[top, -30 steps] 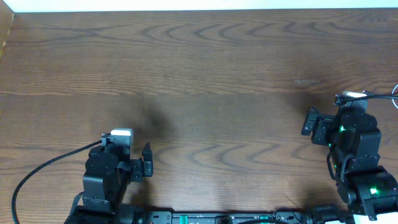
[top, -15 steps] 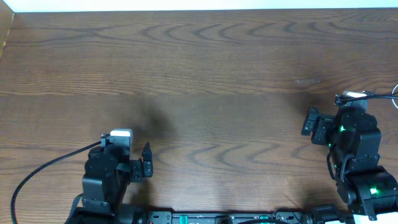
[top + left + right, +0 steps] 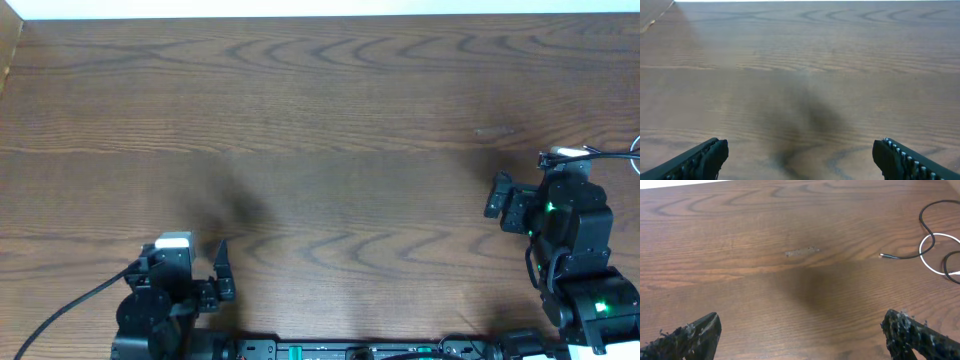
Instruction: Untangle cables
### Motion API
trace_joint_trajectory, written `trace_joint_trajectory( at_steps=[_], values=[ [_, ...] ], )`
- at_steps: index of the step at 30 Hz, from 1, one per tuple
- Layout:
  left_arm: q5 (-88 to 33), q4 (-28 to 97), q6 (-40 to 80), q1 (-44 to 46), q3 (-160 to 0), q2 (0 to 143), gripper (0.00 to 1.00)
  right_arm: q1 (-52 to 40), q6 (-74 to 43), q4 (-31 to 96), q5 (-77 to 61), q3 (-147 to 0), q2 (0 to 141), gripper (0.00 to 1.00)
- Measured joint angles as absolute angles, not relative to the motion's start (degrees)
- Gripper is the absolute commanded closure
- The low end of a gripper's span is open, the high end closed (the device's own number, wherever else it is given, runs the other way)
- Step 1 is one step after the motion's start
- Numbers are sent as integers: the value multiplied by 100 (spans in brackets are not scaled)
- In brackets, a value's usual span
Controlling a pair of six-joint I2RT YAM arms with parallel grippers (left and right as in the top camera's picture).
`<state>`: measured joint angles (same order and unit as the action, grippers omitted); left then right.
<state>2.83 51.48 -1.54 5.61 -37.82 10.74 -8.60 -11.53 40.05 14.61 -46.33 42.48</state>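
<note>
The cables show best in the right wrist view, at its far right. The thin black cable [image 3: 923,221] curves down to a small plug end [image 3: 883,256]. The white cable [image 3: 928,260] forms a loop that crosses it. They run off the frame edge, so how they are tangled is hidden. My right gripper [image 3: 801,326] is open and empty, well short of them; it also shows in the overhead view [image 3: 494,195]. My left gripper [image 3: 224,270] is open and empty over bare wood at the front left, and it shows in the left wrist view [image 3: 800,151] too.
The dark wooden table [image 3: 330,120] fills the views. A faint scuff mark [image 3: 801,252] lies ahead of the right gripper. A thick black robot wire [image 3: 60,305] trails from the left arm, and another [image 3: 610,153] from the right arm.
My left arm has drawn back toward the front-left of the table, its gripper still open. The right arm has not moved.
</note>
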Motion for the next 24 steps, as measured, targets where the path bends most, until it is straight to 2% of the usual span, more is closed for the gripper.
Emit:
trace_joint_trajectory(
  at_steps=[13, 24],
  values=[
    [283, 5553, -154, 449, -3782, 176, 2, -860, -1153, 4005, 1461, -4633, 4250, 1],
    [285, 5682, -154, 222, -3782, 62, 2, -860, -1153, 4005, 1461, -4633, 4250, 1]
  ],
)
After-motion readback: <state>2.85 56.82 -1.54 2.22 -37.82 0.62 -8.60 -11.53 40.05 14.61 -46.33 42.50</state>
